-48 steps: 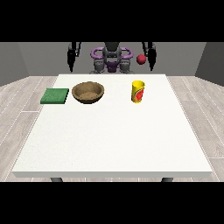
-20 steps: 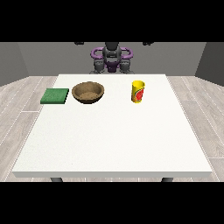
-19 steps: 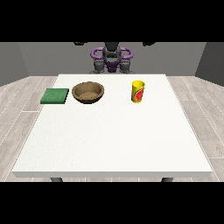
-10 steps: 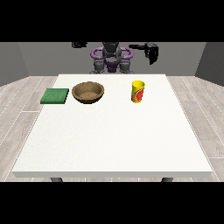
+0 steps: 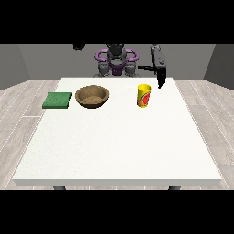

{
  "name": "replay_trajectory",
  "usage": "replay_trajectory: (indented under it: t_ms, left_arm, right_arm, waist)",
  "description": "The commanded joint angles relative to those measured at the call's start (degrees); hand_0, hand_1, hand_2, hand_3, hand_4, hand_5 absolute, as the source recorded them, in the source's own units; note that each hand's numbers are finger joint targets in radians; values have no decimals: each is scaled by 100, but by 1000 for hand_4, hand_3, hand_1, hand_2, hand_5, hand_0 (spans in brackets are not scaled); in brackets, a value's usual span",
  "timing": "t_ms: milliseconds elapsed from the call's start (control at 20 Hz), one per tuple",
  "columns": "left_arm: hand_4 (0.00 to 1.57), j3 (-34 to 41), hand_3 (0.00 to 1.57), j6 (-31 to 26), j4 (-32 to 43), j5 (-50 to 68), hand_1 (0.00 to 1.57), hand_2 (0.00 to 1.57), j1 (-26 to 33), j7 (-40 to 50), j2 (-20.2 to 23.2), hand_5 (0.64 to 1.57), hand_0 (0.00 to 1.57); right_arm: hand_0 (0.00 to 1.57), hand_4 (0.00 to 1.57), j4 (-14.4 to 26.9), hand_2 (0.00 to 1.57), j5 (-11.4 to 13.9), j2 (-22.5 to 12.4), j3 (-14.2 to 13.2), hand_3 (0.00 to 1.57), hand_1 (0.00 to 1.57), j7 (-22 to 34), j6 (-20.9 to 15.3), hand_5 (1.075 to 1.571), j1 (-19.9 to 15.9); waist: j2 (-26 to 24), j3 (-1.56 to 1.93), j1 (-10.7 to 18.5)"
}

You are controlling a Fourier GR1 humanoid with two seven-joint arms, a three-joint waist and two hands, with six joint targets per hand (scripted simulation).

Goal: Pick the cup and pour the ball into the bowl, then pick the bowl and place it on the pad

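Three things sit in a row on the table (image 5: 117,146): green pad (image 5: 57,100) at the view's left, wooden bowl (image 5: 92,96), yellow cup (image 5: 144,95) upright; the cup looks light, stiff and smooth, best taken round its side wall; the hand at the view's right (image 5: 159,68) hangs near the cup, apart, fingers pointing straight down, holding nothing; the ball is hidden; the other hand (image 5: 78,46) is cut off, its fingers unreadable.

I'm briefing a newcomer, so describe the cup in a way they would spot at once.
On the white table, look along the far edge, right of the brown bowl. The cup stands upright there, the only yellow thing, with a red mark on its side.
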Motion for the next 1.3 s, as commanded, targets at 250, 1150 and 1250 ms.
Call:
replay_trajectory:
  t_ms: [250,1150,1250]
  left_arm:
    - [0,159,0,-104,1791,-103,0,0,-331,-1140,58,1443,0]
    - [480,526,1499,322,3755,-264,1121,1571,-1118,-2640,434,1536,1121]
    - [965,494,1571,1038,3590,-642,1320,1571,-700,-3234,618,1530,1320]
  right_arm:
    - [0,0,-246,0,-336,-148,-410,0,0,-104,471,1567,467]
    - [0,0,-1502,0,-1252,-713,-1344,0,0,-40,1265,1564,886]
    - [0,0,-1530,0,-1426,-894,-1484,0,0,268,1301,1562,844]
  waist:
    - [-105,1,-91]
    - [655,1,-899]
    - [581,1,-915]
